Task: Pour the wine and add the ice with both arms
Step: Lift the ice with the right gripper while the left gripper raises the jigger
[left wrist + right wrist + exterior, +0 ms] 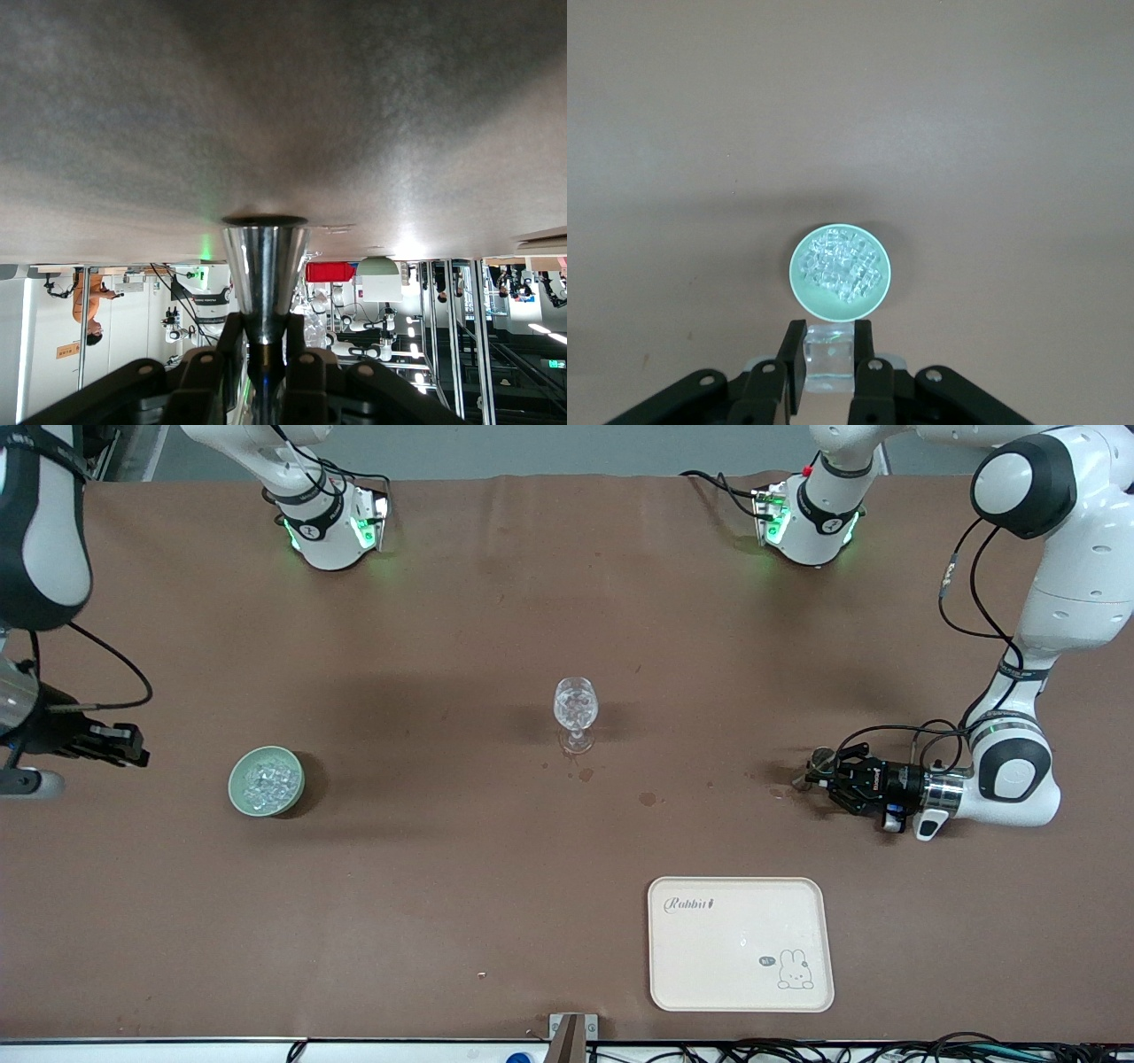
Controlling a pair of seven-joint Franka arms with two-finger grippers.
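A cut-glass stemmed goblet [576, 710] stands upright at the middle of the table. A green bowl [237, 795] full of ice chunks [266, 781] sits toward the right arm's end. In the right wrist view the bowl [799, 285] and its ice [843, 266] lie below my right gripper [830, 341], which is shut on one clear ice cube [830, 354]. In the front view that gripper [137, 749] is up beside the bowl. My left gripper [819, 773] is low, toward the left arm's end, shut on a metal cup [808, 766] held upright. The cup's narrow part is between its jaws [264, 329].
A cream tray [740, 943] with a rabbit print lies near the front edge, nearer the camera than the left gripper. Small dark wet stains [647, 798] mark the brown cloth between goblet and left gripper. Both arm bases [328, 522] stand along the back edge.
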